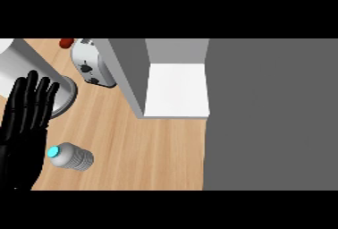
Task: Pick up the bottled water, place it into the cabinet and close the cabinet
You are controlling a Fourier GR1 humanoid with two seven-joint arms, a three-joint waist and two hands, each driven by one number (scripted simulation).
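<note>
1. The bottled water stands upright on the desk, just beside the left hand, whose fingers are straight, holding nothing.
2. Grasping should wrap the ribbed body, not the cap.
3. The cabinet stands open; the right hand is out of view.
</note>
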